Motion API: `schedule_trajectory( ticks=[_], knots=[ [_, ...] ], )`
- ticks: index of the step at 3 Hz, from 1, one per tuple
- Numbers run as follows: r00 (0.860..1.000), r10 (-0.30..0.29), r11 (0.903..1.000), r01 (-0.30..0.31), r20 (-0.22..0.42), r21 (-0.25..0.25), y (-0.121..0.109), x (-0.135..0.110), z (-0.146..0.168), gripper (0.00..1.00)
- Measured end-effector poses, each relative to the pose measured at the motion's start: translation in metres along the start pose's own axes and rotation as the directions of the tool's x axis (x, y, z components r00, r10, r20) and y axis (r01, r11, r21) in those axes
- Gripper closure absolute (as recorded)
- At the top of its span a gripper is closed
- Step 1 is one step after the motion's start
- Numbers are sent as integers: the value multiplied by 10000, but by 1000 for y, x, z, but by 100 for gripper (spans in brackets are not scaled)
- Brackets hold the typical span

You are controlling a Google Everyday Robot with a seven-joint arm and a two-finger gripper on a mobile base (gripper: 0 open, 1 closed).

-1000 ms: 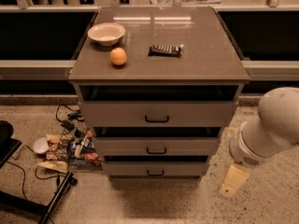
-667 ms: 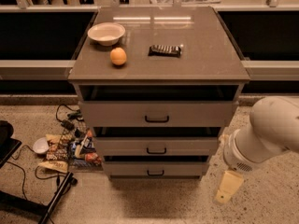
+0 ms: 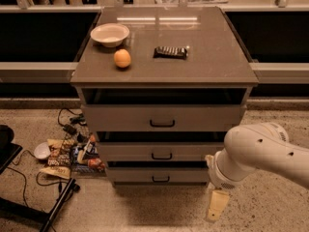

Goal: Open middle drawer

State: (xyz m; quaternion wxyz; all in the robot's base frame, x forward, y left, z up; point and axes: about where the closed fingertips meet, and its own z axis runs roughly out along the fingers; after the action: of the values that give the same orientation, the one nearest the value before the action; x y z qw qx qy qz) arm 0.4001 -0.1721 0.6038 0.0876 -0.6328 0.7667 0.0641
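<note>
Speckled floor all around, and dead centre stands the grey cabinet (image 3: 164,71) with its three drawers. On top we've got a white bowl (image 3: 110,34), an orange (image 3: 122,58) just in front of it, and a dark packet (image 3: 170,52) off to the right. Middle drawer (image 3: 193,151) sits between the taller top drawer (image 3: 203,117) and the bottom drawer (image 3: 183,176), its black handle (image 3: 161,155) at centre, nothing touching it. Robot arm (image 3: 263,153) comes in from the right, and the gripper (image 3: 217,205) hangs low by the cabinet's bottom right corner, pointing at the floor, well apart from that handle. Open or closed? Open. Snack packs and cables (image 3: 67,153) litter the floor at left.
</note>
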Motion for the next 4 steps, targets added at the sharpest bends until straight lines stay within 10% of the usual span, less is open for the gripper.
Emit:
schedule_trajectory(
  ticks=[2, 4],
  knots=[
    [9988, -426, 9984, 435, -250, 367, -47, -33, 115, 0],
    [9991, -103, 9958, 139, -400, 904, -70, -27, 127, 0]
  ],
)
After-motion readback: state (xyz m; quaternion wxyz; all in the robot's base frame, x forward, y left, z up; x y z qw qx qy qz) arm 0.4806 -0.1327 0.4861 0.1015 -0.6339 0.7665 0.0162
